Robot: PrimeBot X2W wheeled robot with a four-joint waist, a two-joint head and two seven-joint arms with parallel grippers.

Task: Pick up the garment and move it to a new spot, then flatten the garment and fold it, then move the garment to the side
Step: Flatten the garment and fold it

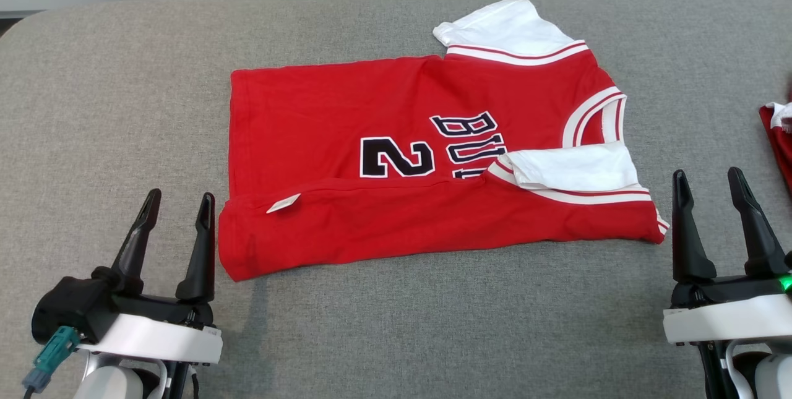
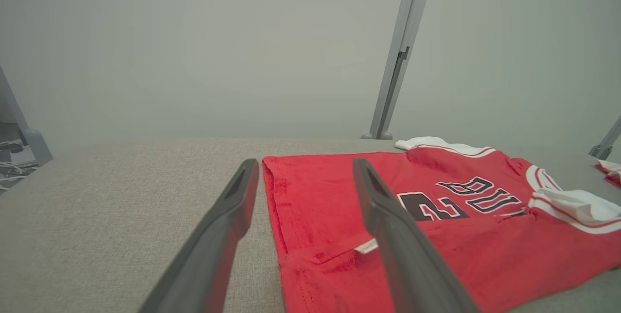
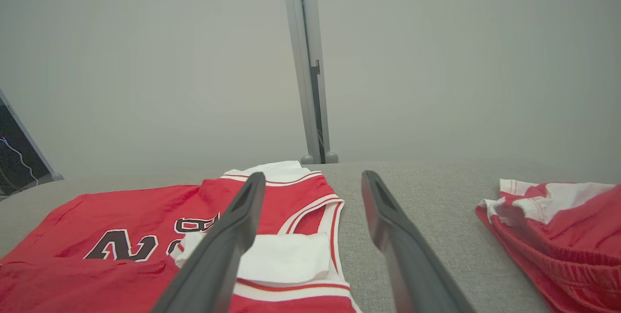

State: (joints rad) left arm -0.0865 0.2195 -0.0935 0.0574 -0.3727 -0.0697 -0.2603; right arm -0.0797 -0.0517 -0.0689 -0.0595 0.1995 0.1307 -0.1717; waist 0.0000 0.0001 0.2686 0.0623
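Grey fabric tabletop point(image 1: 124, 77) all the way across, and the red garment point(image 1: 346, 114) lies spread out in the middle of it, collar end toward the robot's right, hem toward its left. Its near long edge is turned up over the body, a small white label point(image 1: 283, 203) showing on the flap, and a white sleeve point(image 1: 575, 167) is laid in over the chest. Left gripper point(image 1: 180, 195) waits just off the near hem corner, jaws wide apart, nothing in them. Right gripper point(image 1: 707, 172) sits just beside the shoulder end, likewise gaping and empty. A second red garment point(image 1: 779, 133) lies bunched at the far right, well apart. My read: this jersey is light, limp and a bit slick, so it will sag and slide between the fingers. Pinch both layers at the two near corners, one per gripper, and lift evenly so the folds hold
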